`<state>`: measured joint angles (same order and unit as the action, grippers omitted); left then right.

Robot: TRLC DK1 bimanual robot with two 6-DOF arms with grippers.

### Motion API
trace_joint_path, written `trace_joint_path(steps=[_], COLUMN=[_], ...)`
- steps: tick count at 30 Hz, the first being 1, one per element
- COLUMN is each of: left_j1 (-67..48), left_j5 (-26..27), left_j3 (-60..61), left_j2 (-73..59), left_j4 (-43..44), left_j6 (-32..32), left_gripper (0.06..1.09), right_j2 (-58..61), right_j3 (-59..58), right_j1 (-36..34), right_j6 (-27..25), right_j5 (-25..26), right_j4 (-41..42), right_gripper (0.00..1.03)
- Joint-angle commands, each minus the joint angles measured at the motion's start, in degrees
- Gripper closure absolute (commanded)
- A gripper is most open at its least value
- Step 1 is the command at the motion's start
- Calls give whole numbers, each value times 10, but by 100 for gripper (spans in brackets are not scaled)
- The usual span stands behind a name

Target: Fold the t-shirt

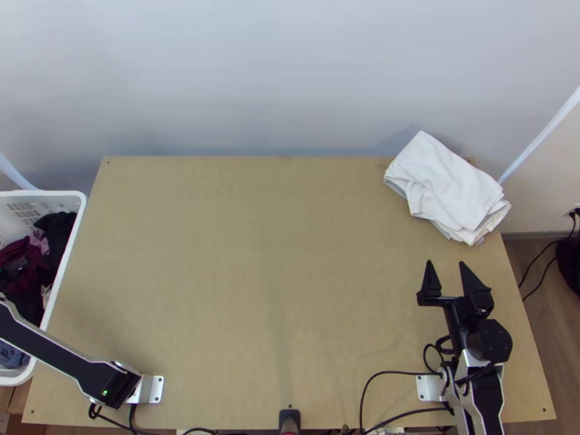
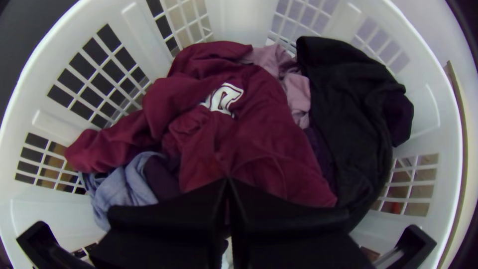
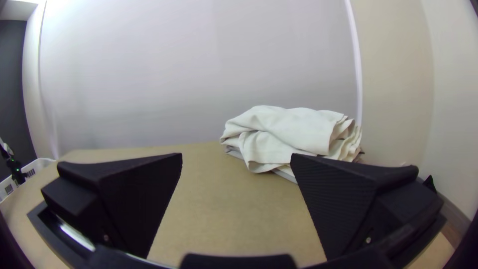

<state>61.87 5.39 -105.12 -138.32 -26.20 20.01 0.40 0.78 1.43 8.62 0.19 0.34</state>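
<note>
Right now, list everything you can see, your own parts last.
Wall: one, pale, behind table.
Table: one, light wood, centre.
Cloth pile: one, white, table's far right corner.
Cables: several, black, near edge.
Basket: one, white, left of table.
Garments: several, maroon, black, pink, blue, purple, inside basket.
Arms: two, black and white, near edge.
Left gripper: one, black, over basket, shut.
Right gripper: one, black, table's right side, open.
</note>
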Motion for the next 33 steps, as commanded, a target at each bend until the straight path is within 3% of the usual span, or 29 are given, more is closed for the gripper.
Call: trace_joint_path(steps=[1,14,28,33], left_j1=[7,19,36,39], left_j5=[10,89,123,122], left_j3=[-11,-9,10,19], left_j2=[73,321,556,616], left_j4=[-3,39,223,269], left_j6=[-30,-132,-271,-289], left_gripper=[104,105,105,105], right_j2=[-5,-5,-5,-5], right_j3=[-2,-2,-2,-2], right_j1=[-1,-1,-1,-1], right_j6=[9,9,9,9], right_j5=[5,5,5,5], right_j4=[-11,-11,-11,-11], right_gripper=[4,4,4,4])
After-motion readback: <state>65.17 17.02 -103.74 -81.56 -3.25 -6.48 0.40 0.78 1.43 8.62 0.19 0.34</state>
